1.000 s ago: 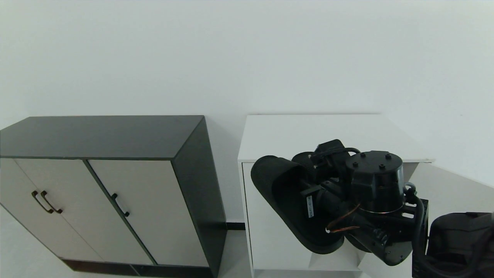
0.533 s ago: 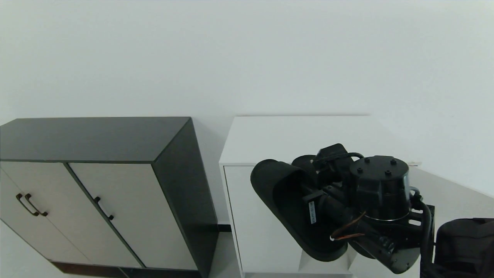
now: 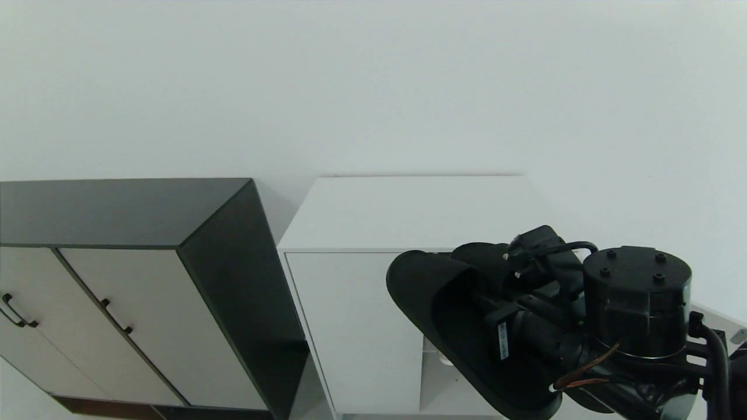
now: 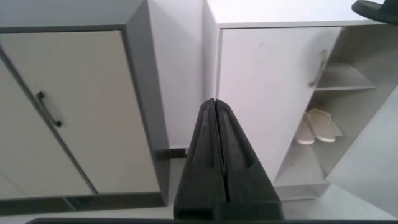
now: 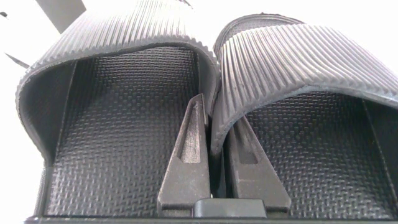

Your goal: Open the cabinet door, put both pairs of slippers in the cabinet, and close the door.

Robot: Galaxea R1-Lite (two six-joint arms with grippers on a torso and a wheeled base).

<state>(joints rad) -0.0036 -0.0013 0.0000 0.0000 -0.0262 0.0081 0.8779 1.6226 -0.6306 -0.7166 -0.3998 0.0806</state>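
The right gripper (image 5: 213, 115) pinches the black slippers (image 3: 443, 303) by their adjoining strap edges, in front of the open white cabinet (image 3: 408, 210), where the pale pair (image 4: 318, 126) lies on a shelf. The ribbed rubber looks light, bendy and grippy, so the paired straps seem a sound hold. The left gripper (image 4: 215, 107) — fingers pressed together — holds nothing.

Black slippers (image 3: 467, 326) plus the right arm covered the white cabinet (image 3: 356, 326)'s open half, and its base was cut off below. Dark cabinet (image 3: 117, 210), left of the white cabinet, ran off frame. Right gripper (image 5: 214, 124)'s tips were partly hidden between the slipper straps.
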